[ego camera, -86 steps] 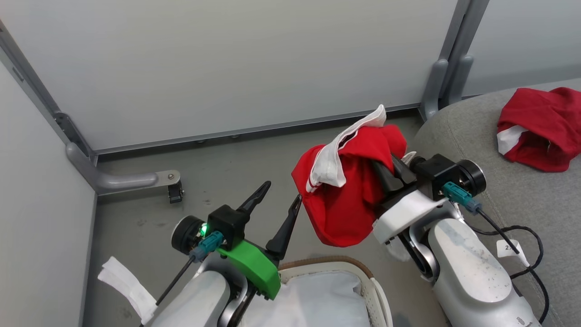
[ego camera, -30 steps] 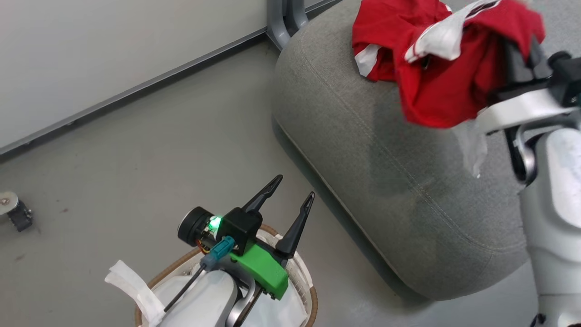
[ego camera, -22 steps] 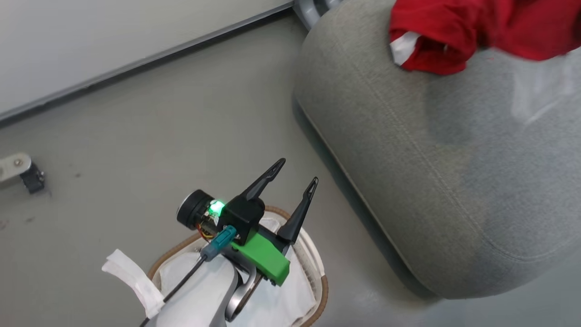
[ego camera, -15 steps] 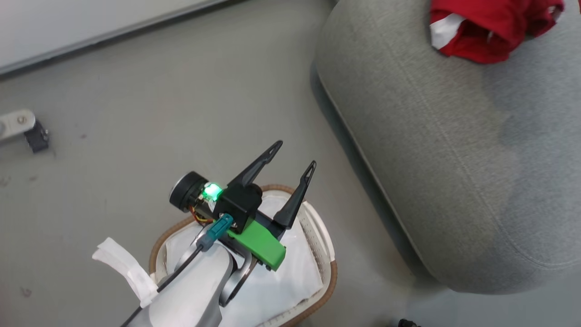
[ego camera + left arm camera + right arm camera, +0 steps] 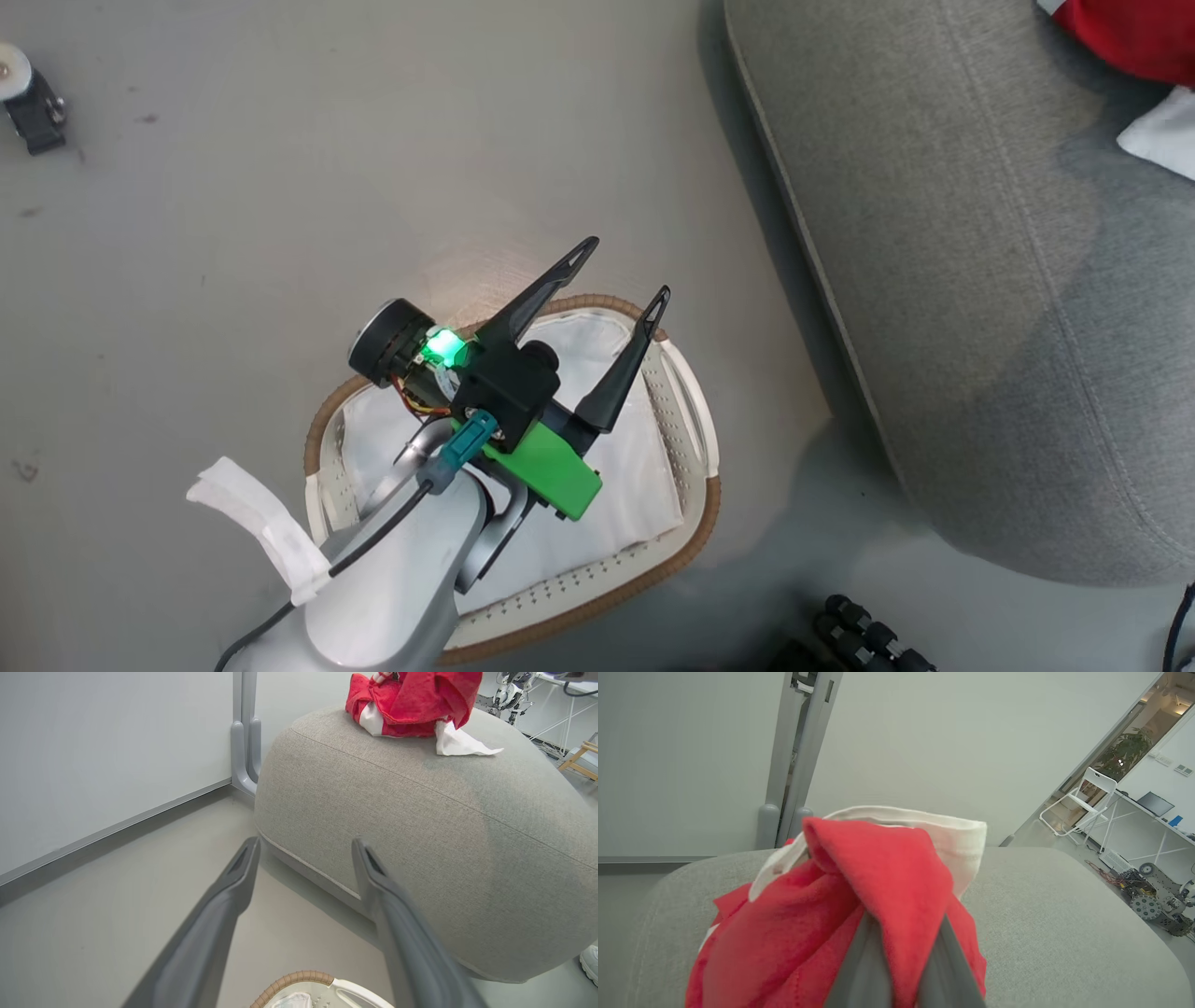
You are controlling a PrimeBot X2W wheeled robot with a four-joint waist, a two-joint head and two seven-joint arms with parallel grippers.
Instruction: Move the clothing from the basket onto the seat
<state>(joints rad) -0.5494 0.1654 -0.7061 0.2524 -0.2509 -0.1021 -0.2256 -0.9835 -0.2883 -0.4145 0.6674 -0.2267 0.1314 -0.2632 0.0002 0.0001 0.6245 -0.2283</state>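
Note:
My left gripper (image 5: 625,270) hangs open and empty over the basket (image 5: 695,546), whose white cloth lining (image 5: 597,523) shows beneath it. The left wrist view looks between the spread fingers (image 5: 245,858) at the grey seat (image 5: 420,826), where red clothing (image 5: 411,700) with a white flap (image 5: 460,744) sits on top. My right gripper (image 5: 903,956) is shut on a red garment with white trim (image 5: 878,882), held just above the seat (image 5: 1041,914); the fabric covers its fingertips. A corner of red clothing (image 5: 1139,37) shows at the seat's (image 5: 980,280) far edge.
A grey wall panel with a metal post (image 5: 243,742) stands behind the seat. A small caster bracket (image 5: 28,98) sits on the floor at far left. Black wheels (image 5: 868,635) show near the bottom edge. A white folding chair (image 5: 1083,798) stands in a doorway beyond.
The head camera has swung down and right. My right gripper carried the red garment out of the head view toward the seat's top. My left gripper stays open over the basket.

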